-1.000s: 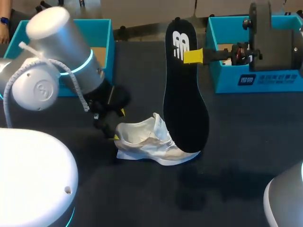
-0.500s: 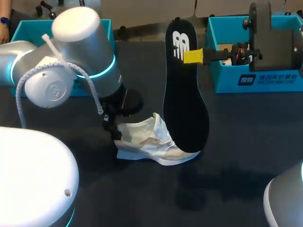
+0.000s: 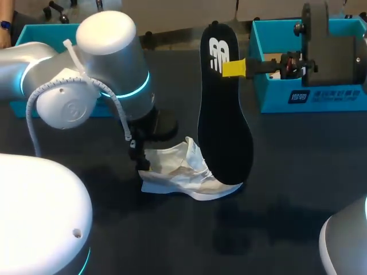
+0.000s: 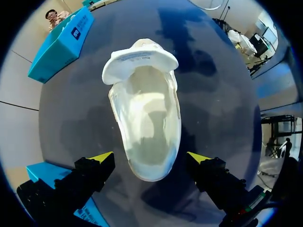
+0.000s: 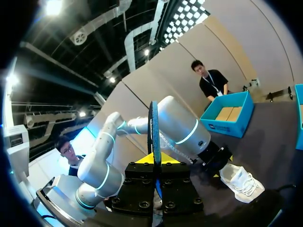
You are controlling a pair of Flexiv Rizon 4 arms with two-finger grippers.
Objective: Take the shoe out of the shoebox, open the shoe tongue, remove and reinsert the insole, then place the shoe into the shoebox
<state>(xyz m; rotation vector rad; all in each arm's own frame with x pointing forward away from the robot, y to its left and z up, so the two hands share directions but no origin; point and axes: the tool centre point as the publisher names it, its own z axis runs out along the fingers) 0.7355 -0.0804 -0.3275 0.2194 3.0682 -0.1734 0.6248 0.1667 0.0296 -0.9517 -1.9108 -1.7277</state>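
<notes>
Shoe [image 3: 183, 172]: white, lying on the dark table [image 3: 287, 189] near the middle, outside both boxes, mouth gaping wide.
Insole [image 3: 225, 114]: black, held upright, lower end over the shoe's right part.
Left gripper [image 4: 150, 157]: spread, yellow tips flanking the shoe's left end, clear of it on both sides.
Right gripper [image 3: 234, 67]: pinching the insole near its upper end.
Right shoebox [image 3: 309, 97]: teal, far right, behind the right gripper.
Left shoebox [image 3: 123, 40]: teal, far left, partly hidden by the left arm.
</notes>
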